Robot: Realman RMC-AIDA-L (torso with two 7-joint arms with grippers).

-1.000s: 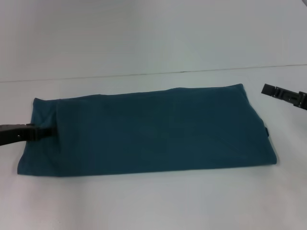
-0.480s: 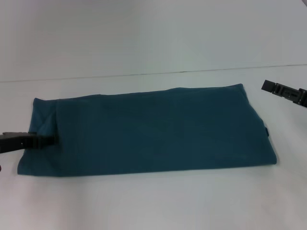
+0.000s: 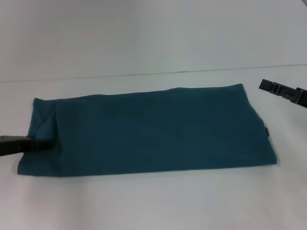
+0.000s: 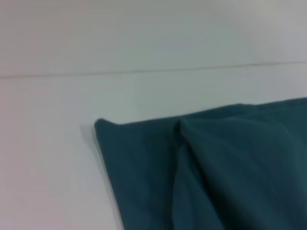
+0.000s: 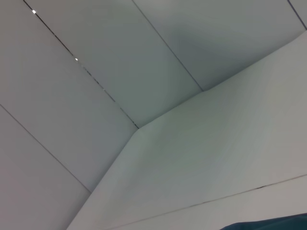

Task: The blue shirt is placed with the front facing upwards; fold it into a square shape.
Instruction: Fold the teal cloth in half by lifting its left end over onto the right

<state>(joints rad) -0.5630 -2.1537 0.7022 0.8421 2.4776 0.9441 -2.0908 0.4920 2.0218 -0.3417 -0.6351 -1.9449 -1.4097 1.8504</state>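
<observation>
Your blue shirt (image 3: 148,130) lay folded into a long band across the middle of the white table (image 3: 153,201), its long sides running along the table's left-right direction, plain teal side up with no lettering showing. A small dark tab poked out at its right end. At the left end a fold made a diagonal crease, which the left wrist view showed as a raised ridge near the shirt's far left corner (image 4: 103,125).

Your left gripper (image 3: 45,143) reached in low from the table's left edge, its dark tips over the shirt's left end; you could not tell whether they were pinching fabric or merely lying on it. Your right gripper (image 3: 268,86) hung beyond the shirt's far right corner, clear of the cloth, fingers open and holding nothing.
</observation>
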